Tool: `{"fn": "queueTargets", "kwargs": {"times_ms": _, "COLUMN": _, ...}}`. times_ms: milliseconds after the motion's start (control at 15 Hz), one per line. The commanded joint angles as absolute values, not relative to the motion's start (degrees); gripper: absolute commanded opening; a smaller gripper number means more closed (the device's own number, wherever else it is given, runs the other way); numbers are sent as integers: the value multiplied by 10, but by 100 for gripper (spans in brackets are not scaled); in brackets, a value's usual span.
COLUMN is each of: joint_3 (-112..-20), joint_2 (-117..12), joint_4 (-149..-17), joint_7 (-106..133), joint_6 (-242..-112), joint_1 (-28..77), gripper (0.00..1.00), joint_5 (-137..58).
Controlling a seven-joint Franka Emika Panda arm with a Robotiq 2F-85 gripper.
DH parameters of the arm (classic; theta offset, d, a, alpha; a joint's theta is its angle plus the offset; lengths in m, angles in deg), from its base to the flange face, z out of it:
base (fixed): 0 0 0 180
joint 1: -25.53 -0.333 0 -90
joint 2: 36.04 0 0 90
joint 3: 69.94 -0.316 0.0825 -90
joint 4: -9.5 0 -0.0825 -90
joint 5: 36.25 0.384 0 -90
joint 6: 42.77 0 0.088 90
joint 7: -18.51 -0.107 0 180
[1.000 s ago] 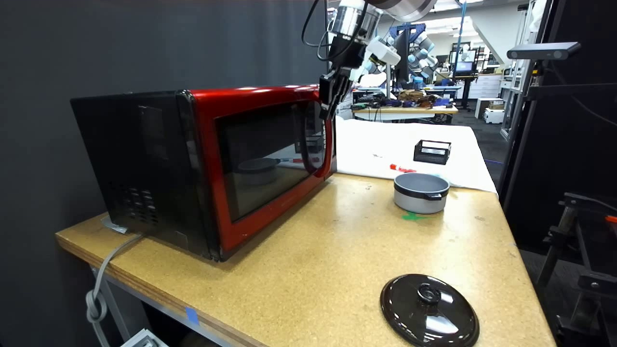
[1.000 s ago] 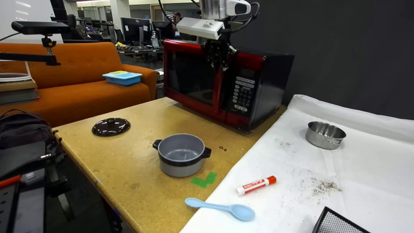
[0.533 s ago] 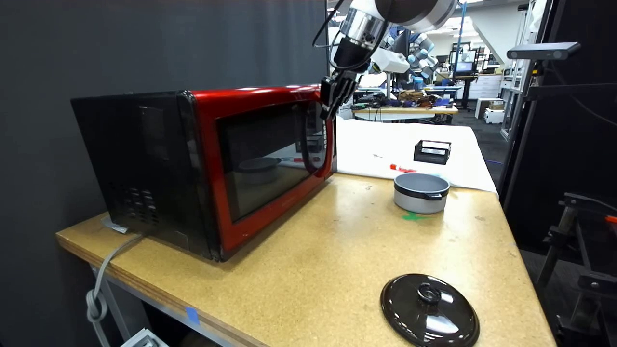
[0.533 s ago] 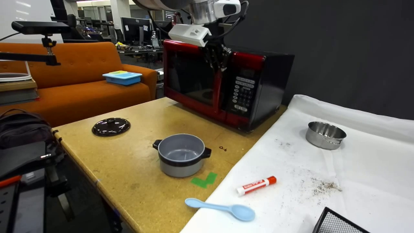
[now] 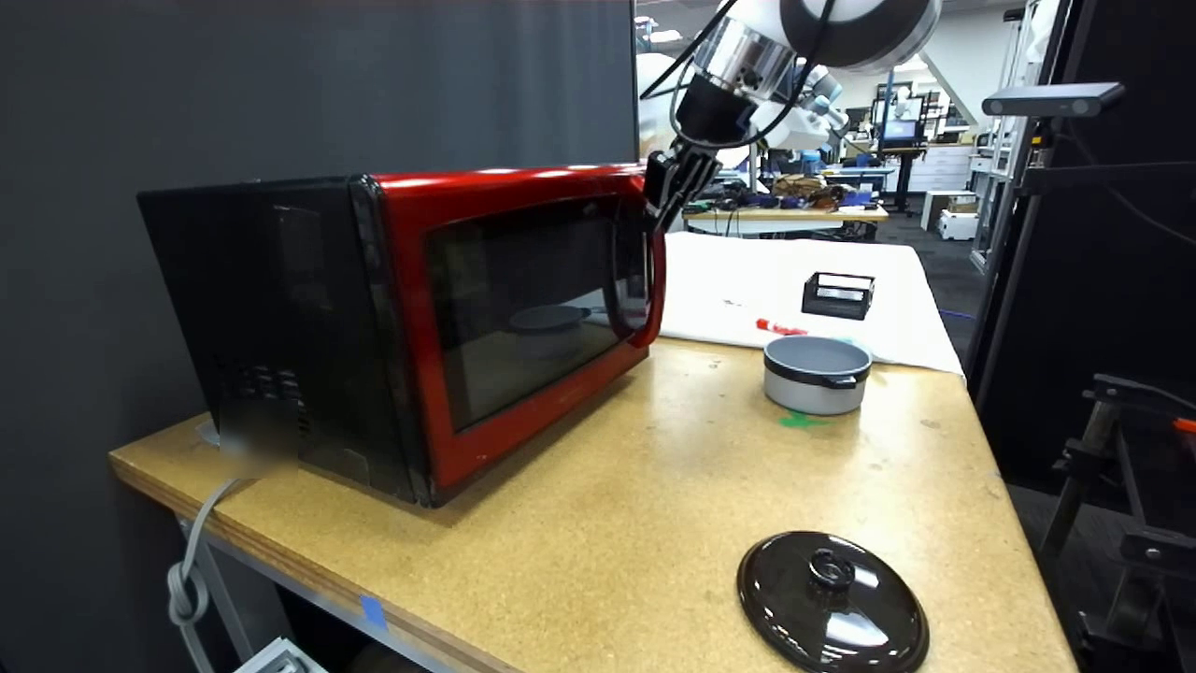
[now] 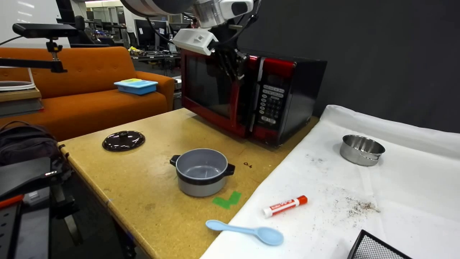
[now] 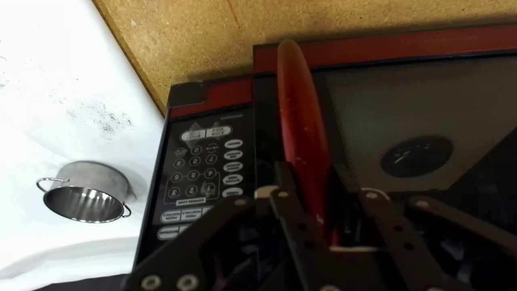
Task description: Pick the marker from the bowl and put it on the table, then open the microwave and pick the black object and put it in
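Open lab/office room, dark backdrop (image 6: 377, 64) at the back, orange sofa (image 6: 84, 77) past the table (image 5: 635, 542). Table's tan wood, w/ a white sheet (image 6: 316, 223) spread beside the bare part. The microwave (image 5: 411, 327) stands by the backdrop, its door (image 6: 206, 86) a bit ajar: in an exterior view I see a narrow gap btwn the door's free edge & the ctrl panel (image 6: 271, 104).

My tool (image 7: 311, 167) is on the door handle (image 7: 298, 105), jaws fairly narrow, a finger either side of the red bar; from the wrist view I read it as holding the handle. The arm (image 5: 743, 56) reaches in from above.

Task stuff: marker (image 6: 285, 206), white w/ red cap & label, lies on the sheet, near the bowl (image 6: 202, 187). Bowl's grey w/ a black band & side handles, upright on the wood, just beside some green tape (image 6: 222, 203). Black object (image 5: 838, 304), an open blocky box, sits on the sheet beyond the bowl in an exterior view.

Also: blue spoon (image 6: 244, 230) across the sheet edge, handle tip on wood, scoop on sheet; steel pan (image 6: 359, 157) upright on the sheet, well apart from the marker; glossy dark lid (image 5: 832, 608) flat on the wood, knob up.
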State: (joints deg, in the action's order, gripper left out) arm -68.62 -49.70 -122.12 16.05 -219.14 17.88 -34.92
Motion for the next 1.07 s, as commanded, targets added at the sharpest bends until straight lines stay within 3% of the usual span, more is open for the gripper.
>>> {"fn": "queueTargets", "kwargs": {"times_ms": 0, "joint_3": -655, "joint_2": -445, "joint_4": -1282, "joint_7": 150, "joint_6": -2170, "joint_1": 175, "gripper": 7, "joint_5": -368}}
{"fn": "queueTargets", "kwargs": {"times_ms": 733, "joint_3": -608, "joint_2": -372, "joint_4": -1363, "joint_7": 10, "joint_6": -2138, "joint_1": 151, "gripper": 7, "joint_5": -506}}
{"fn": "queueTargets", "kwargs": {"times_ms": 800, "joint_3": -610, "joint_2": -367, "joint_4": -1368, "joint_7": -4, "joint_6": -2135, "joint_1": 151, "gripper": 25, "joint_5": -518}}
{"fn": "queueTargets", "kwargs": {"times_ms": 867, "joint_3": -616, "joint_2": -361, "joint_4": -1376, "joint_7": -6, "joint_6": -2135, "joint_1": 152, "gripper": 53, "joint_5": -516}}
{"fn": "queueTargets", "kwargs": {"times_ms": 1000, "joint_3": -622, "joint_2": -352, "joint_4": -1390, "joint_7": 6, "joint_6": -2128, "joint_1": 153, "gripper": 60, "joint_5": -504}}
